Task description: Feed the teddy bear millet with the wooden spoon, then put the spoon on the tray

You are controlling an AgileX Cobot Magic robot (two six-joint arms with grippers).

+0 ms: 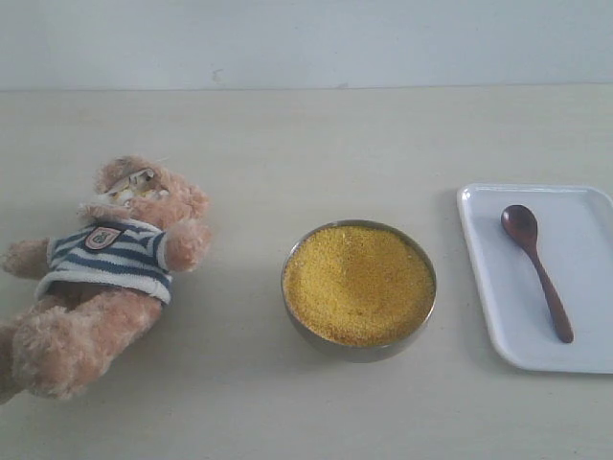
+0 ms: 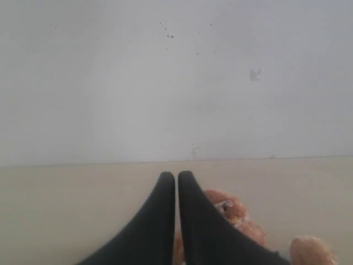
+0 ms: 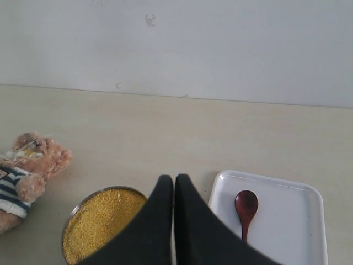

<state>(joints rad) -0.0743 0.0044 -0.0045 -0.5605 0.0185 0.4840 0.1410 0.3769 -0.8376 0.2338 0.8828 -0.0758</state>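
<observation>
The teddy bear point(image 1: 101, 278) lies on its back at the table's left, in its navy-and-white striped shirt; pale grains cling to its face. Golden millet point(image 1: 358, 283) fills a round metal bowl point(image 1: 358, 350) in the middle. On the right, the dark wooden spoon point(image 1: 535, 270) lies on the white tray point(image 1: 498, 316), bowl end toward the wall. Neither arm shows in the exterior view. My left gripper point(image 2: 176, 175) is shut and empty, high up and short of the bear's head point(image 2: 234, 212). My right gripper point(image 3: 174, 178) is shut and empty, between the millet point(image 3: 102, 221) and the tray point(image 3: 298, 221) with its spoon point(image 3: 246, 210).
A pale wooden tabletop point(image 1: 306, 144) runs back to a white wall point(image 1: 306, 38). Nothing else stands on it.
</observation>
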